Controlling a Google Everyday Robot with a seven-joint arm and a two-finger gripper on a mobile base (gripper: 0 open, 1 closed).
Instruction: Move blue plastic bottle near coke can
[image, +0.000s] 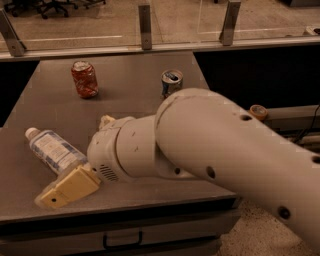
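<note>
**Entry: bottle relocation, early stage.**

- **Gripper** (70, 186): is hovering low over the near corner of the table (131, 70), at the base end of the bottle. It is wide open and holding nothing, though the arm (215, 145) is covering much of it.
- **Blue plastic bottle** (52, 150): is lying on its side just beyond the gripper, cap end pointing away from it.
- **Coke can** (84, 78): is standing upright far beyond the gripper, well apart from the bottle.
- **Blue-and-silver can** (171, 82): is standing beyond the gripper, off to the other side.
- **Status:** by my reckoning nothing is delivered yet. The grasp, the carry and set-down beside the coke can are remaining.
</note>
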